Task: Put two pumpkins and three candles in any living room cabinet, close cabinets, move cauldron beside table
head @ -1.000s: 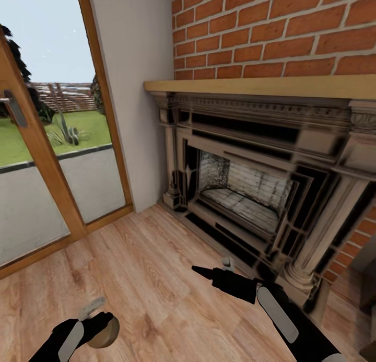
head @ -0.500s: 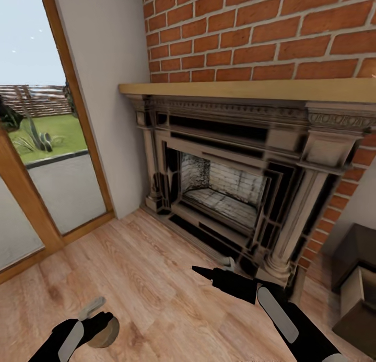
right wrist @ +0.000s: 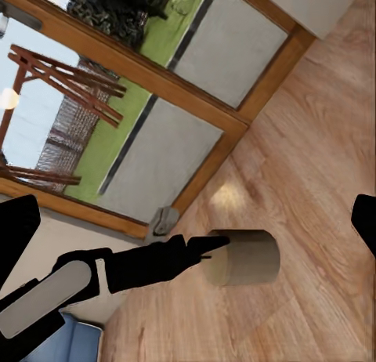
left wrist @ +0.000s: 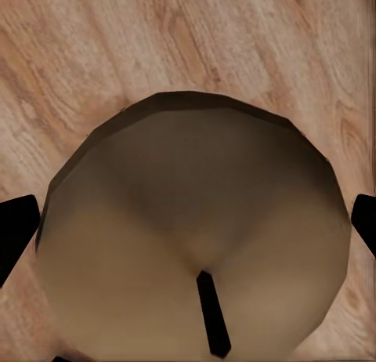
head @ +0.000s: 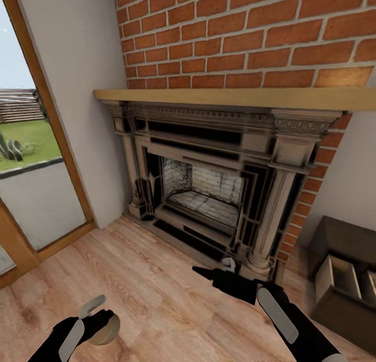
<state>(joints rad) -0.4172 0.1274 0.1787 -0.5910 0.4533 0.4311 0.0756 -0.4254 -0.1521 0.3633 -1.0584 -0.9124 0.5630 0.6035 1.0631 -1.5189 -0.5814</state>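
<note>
A brick wall (head: 250, 43) rises over a fireplace (head: 209, 179) on wood floor (head: 151, 283). The cabinet (head: 344, 278) stands at right, drawer open. The left claw (head: 99, 316) grips a candle (left wrist: 196, 252); the right claw (head: 211, 270) hangs released.

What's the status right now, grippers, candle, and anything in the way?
Left gripper shut on candle. Right gripper open, empty. Cabinet ahead at right, drawer open. Bare wood floor between.

We see a round, beige-brown candle (left wrist: 196, 237) with a short dark wick, seen from above and held between the two black fingertips (left wrist: 16, 233) of the left tool (left wrist: 188, 229), wooden floor (left wrist: 235, 41) beyond it
</note>
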